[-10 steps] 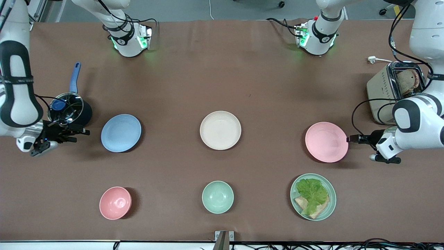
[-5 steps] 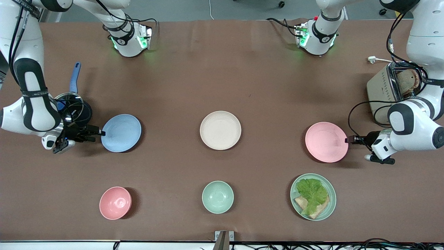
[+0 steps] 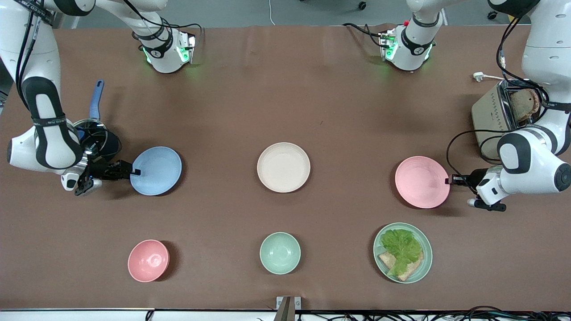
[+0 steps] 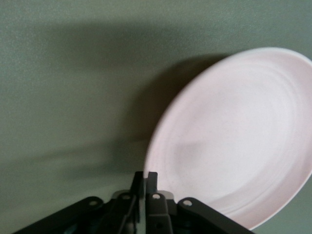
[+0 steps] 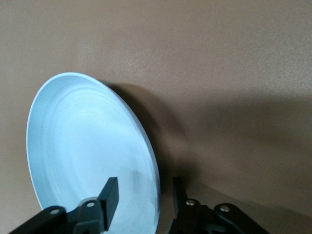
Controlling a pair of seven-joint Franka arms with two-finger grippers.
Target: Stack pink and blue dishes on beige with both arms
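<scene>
We are at the grabbing step. No plate is stacked yet.

Say twelve o'clock points at the robot bases. The beige plate point(image 3: 283, 167) sits in the middle of the table. The blue plate point(image 3: 157, 170) lies at its nine o'clock. The pink plate point(image 3: 421, 182) lies at its three o'clock. Both are well apart from it.

The left gripper point(image 3: 448, 180) is at the pink plate's three o'clock edge. In the left wrist view its fingers point(image 4: 151, 178) are pinched almost together on the rim. A dark shadow under the plate makes us think that edge is tipped up.

The right gripper point(image 3: 136, 171) is at the blue plate's nine o'clock edge. Its fingers point(image 5: 112, 187) are spread apart, one over the rim and one outside it. They grip nothing yet.

Next, we think the right gripper must squeeze the blue rim. Then both arms lift and carry their plates to the beige one. One plate has to go down first, so the arms must take turns.

A second ago the right gripper was off the blue plate, near the pot point(image 3: 96, 140). Now it is around the rim. The pink plate has slid a tiny bit toward its three o'clock.
</scene>
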